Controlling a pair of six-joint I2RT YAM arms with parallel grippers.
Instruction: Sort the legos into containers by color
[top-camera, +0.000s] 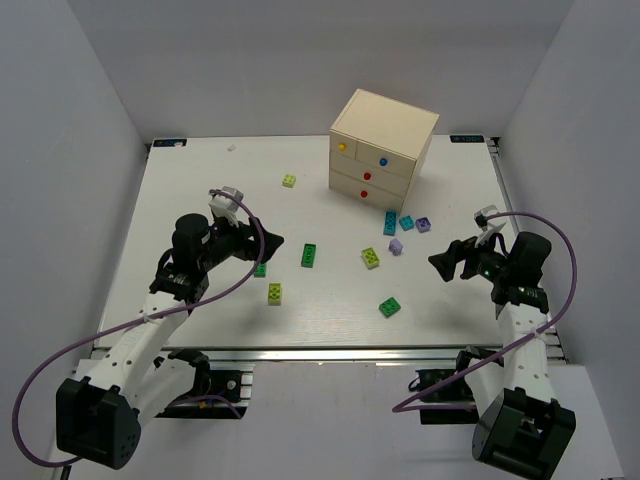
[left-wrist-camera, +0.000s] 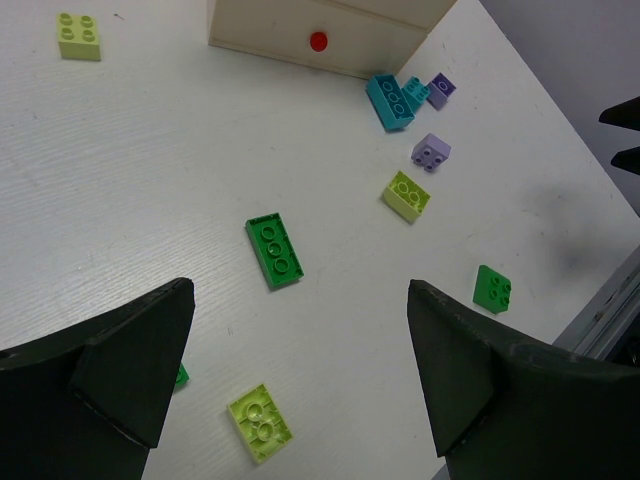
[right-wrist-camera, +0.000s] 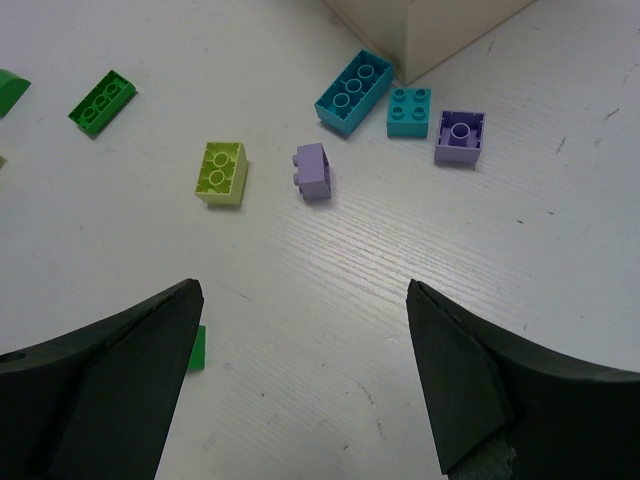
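The cream chest (top-camera: 383, 145) stands at the back, its drawers shut. Legos lie scattered on the table in front of it: a dark green brick (top-camera: 310, 255), lime bricks (top-camera: 371, 258), a teal brick (top-camera: 390, 223) and lilac bricks (top-camera: 423, 224). My left gripper (top-camera: 272, 243) is open and empty above the table; in its wrist view the gripper (left-wrist-camera: 300, 290) has the dark green brick (left-wrist-camera: 274, 250) just ahead and an upturned lime brick (left-wrist-camera: 260, 422) below. My right gripper (top-camera: 440, 262) is open and empty; its wrist view (right-wrist-camera: 303, 290) shows a lilac brick (right-wrist-camera: 314, 170) and a lime brick (right-wrist-camera: 222, 172) ahead.
A lime brick (top-camera: 288, 180) lies left of the chest. Green bricks lie near the front (top-camera: 389, 308) and under the left gripper (top-camera: 260, 269). White walls enclose the table on three sides. The metal front edge (top-camera: 350, 350) runs between the arm bases.
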